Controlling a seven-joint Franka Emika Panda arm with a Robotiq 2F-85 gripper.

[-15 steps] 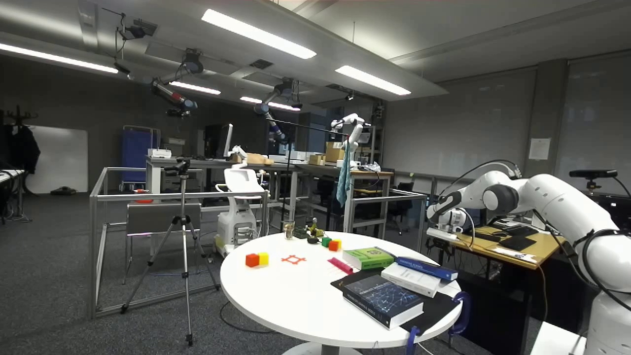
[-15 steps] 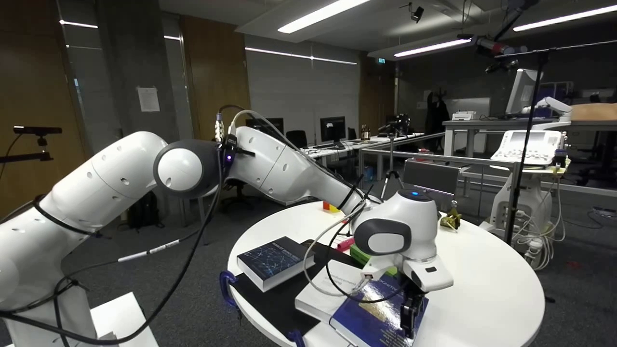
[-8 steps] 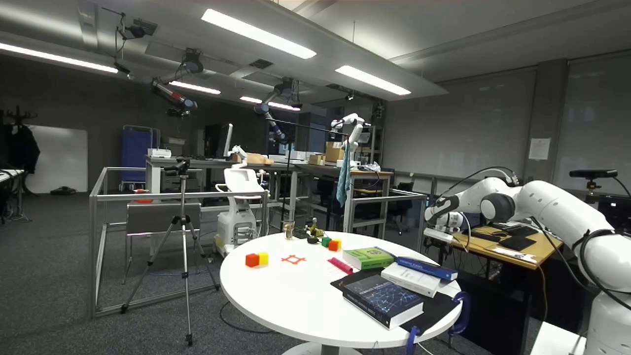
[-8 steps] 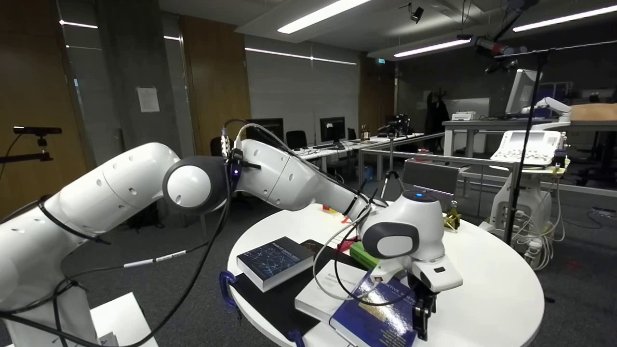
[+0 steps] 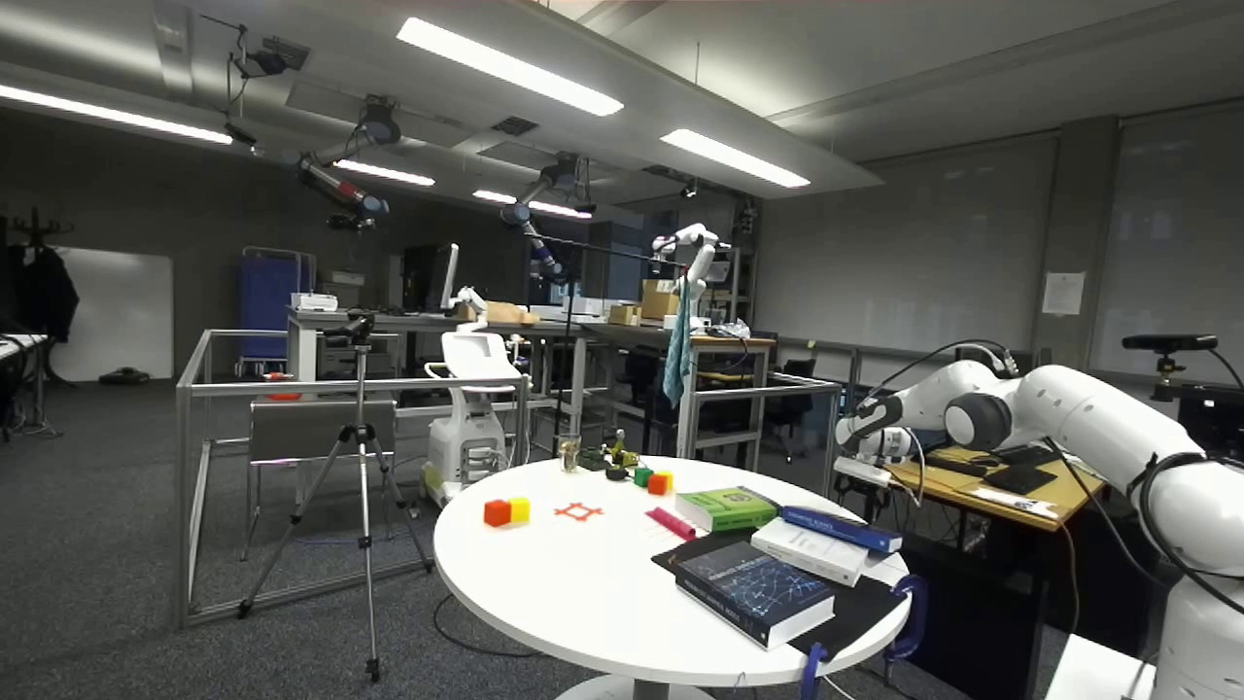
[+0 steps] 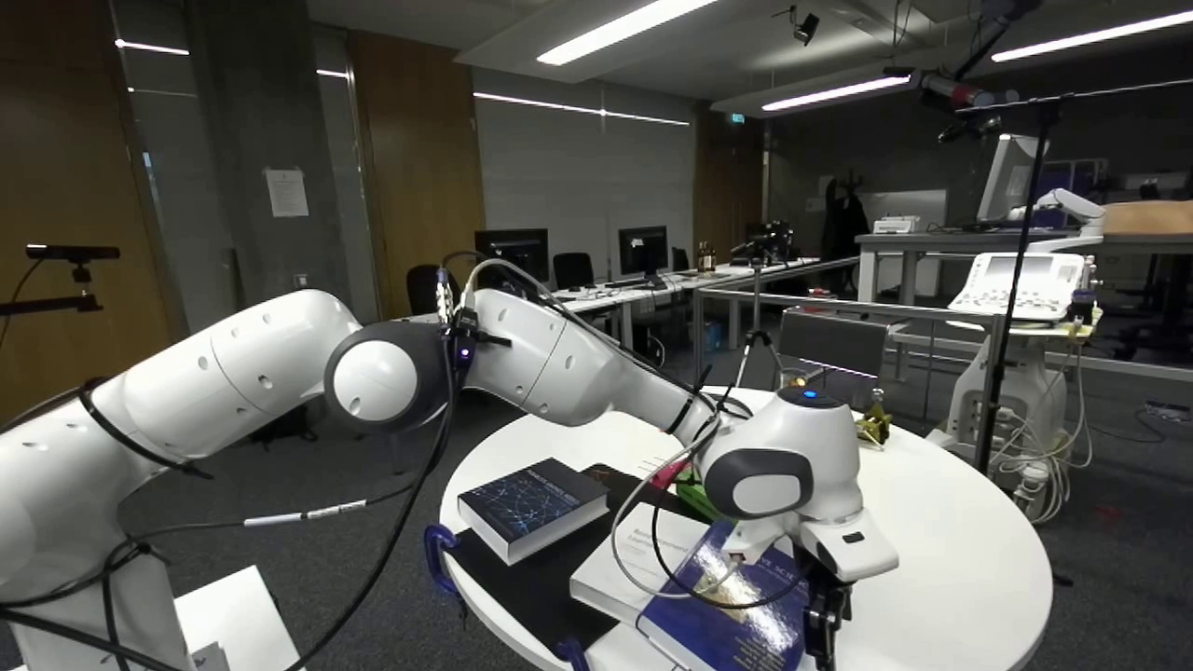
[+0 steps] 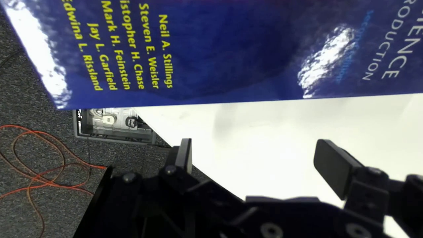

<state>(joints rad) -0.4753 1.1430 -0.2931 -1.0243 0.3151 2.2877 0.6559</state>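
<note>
Free room beside blue book (image 7: 228,53)

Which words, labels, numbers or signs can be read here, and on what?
Blue book:
"Neil A. Stillings"
"Steven E. Weisler"
"istopher H. Chase" (cut)
"Mark H. Feinstein"
"Jay L. Garfield"
"Edwina L. Rissland"
"RODUCTION" (cut)
"IENCE" (cut)
"Second Edition" (faint)
"VE SCI" (exterior view)
White book, in an exterior view: apparently "Learning"
Too small or blurred: dark book, green book, wall notice, green sign.
</note>
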